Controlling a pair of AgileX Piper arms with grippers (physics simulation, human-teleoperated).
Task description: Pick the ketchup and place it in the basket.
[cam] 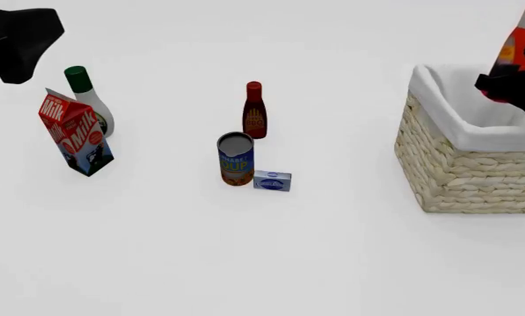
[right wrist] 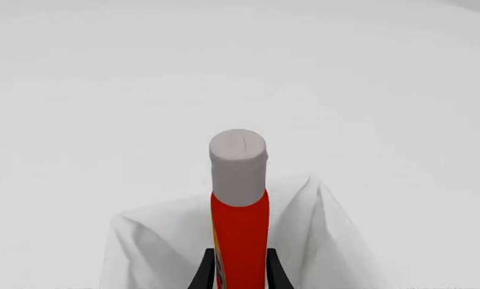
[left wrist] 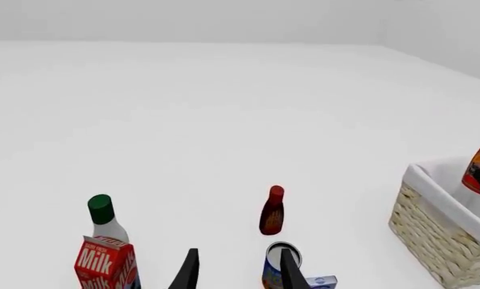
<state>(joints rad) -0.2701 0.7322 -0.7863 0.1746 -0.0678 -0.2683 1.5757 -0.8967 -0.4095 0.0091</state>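
white tabletop (cam: 244,263): plain and pale, filling every view; the nearest stretch in the front view carries nothing.
small box (cam: 272,180): blue and white, lying flat, touching or just beside the can's right side.
can (cam: 235,159): upright, grey lid, blue and orange label, near the middle of the table.
milk carton (cam: 75,131): red with white "milk" lettering, standing at the left, just in front of the white bottle.
white bottle (cam: 88,99): green cap, upright behind the carton, partly hidden by it.
maroon bottle (cam: 254,110): slim, red cap, upright just behind the can.
basket (cam: 460,164): large woven straw basket at the right, white cloth lining folded over its rim.
right gripper (right wrist: 240,265): dark fingers clenched on both sides of the ketchup's red body, seen in the right wrist view; held above the basket's far right part.
ketchup (cam: 518,43): orange-red bottle with a white cap, held upright in the air over the basket, its lower end below the rim line in the front view; whether it touches the lining cannot be told.
left gripper (left wrist: 238,271): raised at the far left, two dark fingers spread apart with nothing between them.
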